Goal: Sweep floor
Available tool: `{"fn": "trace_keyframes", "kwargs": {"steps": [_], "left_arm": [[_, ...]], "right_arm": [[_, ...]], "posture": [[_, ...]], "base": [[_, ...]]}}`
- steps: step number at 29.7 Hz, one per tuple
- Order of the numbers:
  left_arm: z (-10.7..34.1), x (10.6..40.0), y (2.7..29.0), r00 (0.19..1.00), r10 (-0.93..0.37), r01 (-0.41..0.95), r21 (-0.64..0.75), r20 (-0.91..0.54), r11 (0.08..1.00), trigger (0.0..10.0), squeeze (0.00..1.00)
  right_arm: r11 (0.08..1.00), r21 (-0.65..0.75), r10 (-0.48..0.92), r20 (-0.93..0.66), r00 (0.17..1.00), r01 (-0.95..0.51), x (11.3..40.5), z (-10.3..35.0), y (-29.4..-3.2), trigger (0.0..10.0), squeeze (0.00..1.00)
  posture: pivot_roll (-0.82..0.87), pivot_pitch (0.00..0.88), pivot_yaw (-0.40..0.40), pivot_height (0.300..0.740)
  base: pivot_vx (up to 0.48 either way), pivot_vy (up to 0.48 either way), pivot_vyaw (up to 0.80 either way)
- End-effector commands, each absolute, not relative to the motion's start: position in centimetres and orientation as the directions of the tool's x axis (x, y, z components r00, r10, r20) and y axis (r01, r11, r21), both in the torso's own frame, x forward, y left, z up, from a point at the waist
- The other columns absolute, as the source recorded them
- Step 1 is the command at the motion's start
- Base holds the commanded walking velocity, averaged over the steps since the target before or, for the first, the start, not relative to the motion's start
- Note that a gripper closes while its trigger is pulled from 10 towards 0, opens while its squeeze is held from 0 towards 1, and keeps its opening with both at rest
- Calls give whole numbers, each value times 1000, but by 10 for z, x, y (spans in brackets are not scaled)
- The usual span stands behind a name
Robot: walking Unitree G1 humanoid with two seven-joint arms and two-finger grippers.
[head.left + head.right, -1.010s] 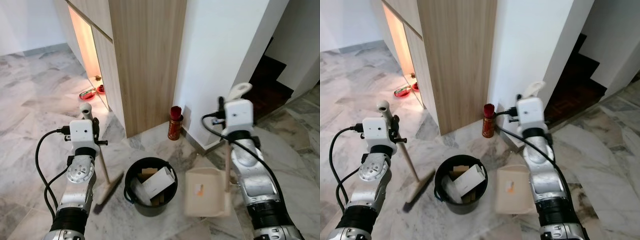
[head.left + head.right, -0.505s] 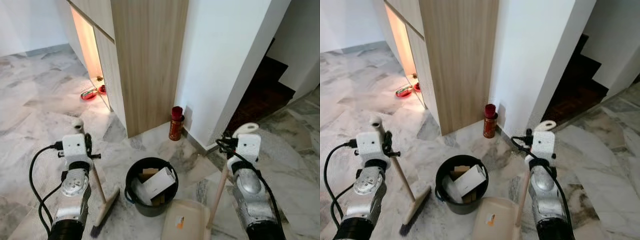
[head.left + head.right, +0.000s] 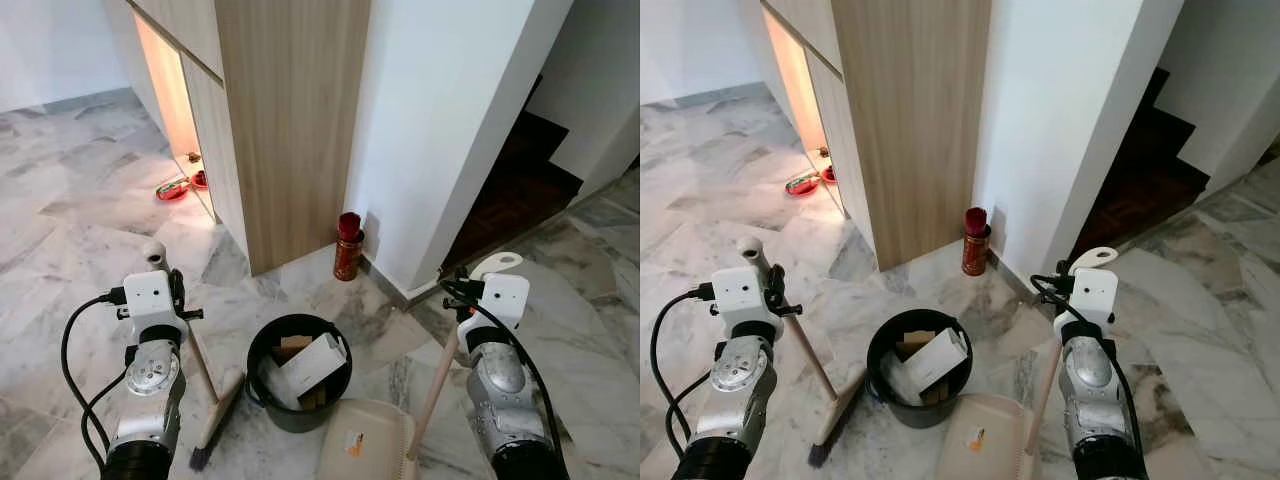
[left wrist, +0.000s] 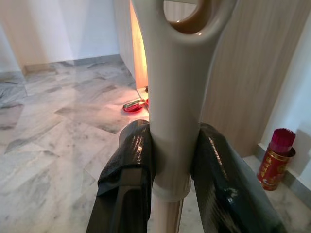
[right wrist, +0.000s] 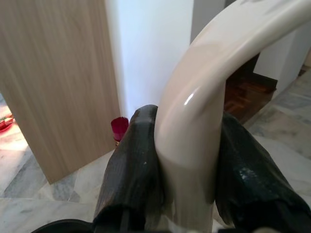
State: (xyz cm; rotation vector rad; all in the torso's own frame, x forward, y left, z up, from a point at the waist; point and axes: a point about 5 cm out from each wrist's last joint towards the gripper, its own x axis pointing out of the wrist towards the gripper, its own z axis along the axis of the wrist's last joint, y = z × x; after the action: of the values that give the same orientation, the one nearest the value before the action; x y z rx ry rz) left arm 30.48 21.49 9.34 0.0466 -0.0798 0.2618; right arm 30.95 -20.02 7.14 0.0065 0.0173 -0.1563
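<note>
So your left gripper (image 4: 171,160) is clamped on the cream top of the broom (image 3: 205,380) handle, both black fingers (image 4: 127,179) pressed tight against it, and the broom leans with its bristle head down on the marble floor (image 3: 70,230), just beside the black bucket (image 3: 299,372). Your right gripper (image 5: 187,160) is squeezed around the curved cream grip of the dustpan (image 3: 368,450), fingers hugging it on either side; the wooden handle runs down to the pan, which sits flat on the floor right in front of the bucket. You can see the bucket's got a white box and some brown scraps in it. Past it, a red canister (image 3: 348,246) stands upright at the foot of the white wall, next to the wooden cabinet (image 3: 290,110), and there's a red dish (image 3: 174,188) on the floor by the lit gap in the cabinet.
</note>
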Motion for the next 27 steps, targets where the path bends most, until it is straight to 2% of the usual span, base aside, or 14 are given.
{"fn": "trace_keyframes", "kwargs": {"steps": [1,27], "left_arm": [[99,307,215,961,252,-258,41,111,965,10000,0],[104,309,215,958,254,-261,44,133,964,10000,0]], "right_arm": [[985,76,-159,50,986,155,319,85,-193,10000,0],[983,68,-171,48,984,168,321,83,-196,10000,0]], "posture": [[25,23,-30,740],[39,34,-27,740]], "base": [[0,0,0],[0,0,0]]}}
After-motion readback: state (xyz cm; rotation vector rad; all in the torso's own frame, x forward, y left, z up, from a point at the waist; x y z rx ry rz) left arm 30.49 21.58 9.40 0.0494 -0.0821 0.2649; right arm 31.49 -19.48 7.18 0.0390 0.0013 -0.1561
